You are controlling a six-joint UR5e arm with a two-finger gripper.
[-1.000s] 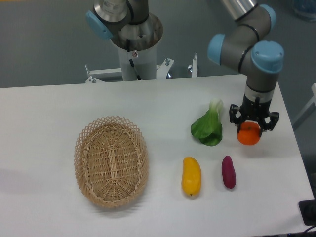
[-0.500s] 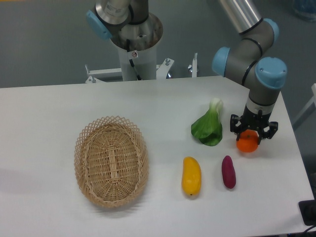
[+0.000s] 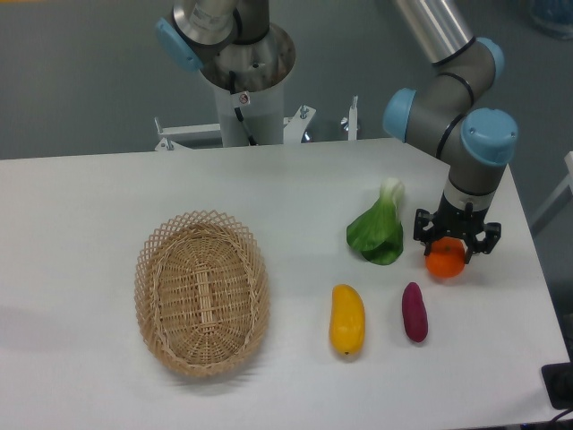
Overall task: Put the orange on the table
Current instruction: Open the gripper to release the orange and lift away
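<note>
Item: orange (image 3: 445, 262), held between the fingers of the hand (image 3: 456, 240), low over the right part of the white bench (image 3: 107, 206); you cannot tell from this view whether its underside touches the surface yet. Hand state: closed around the fruit, the fingers straddling its top. Neighbours: leafy green vegetable (image 3: 380, 231) just to the left, purple sweet potato (image 3: 414, 312) nearer and slightly left, yellow mango (image 3: 346, 319) further left, wicker basket (image 3: 202, 291) well apart on the left. Hazards for you to weigh: a round fruit let go above the surface would likely roll, and the right edge of the bench is not far; opening the fingers unevenly could nudge it toward the sweet potato or the greens; pressing down too far could squash it against the bench. Release only once contact looks certain.
</note>
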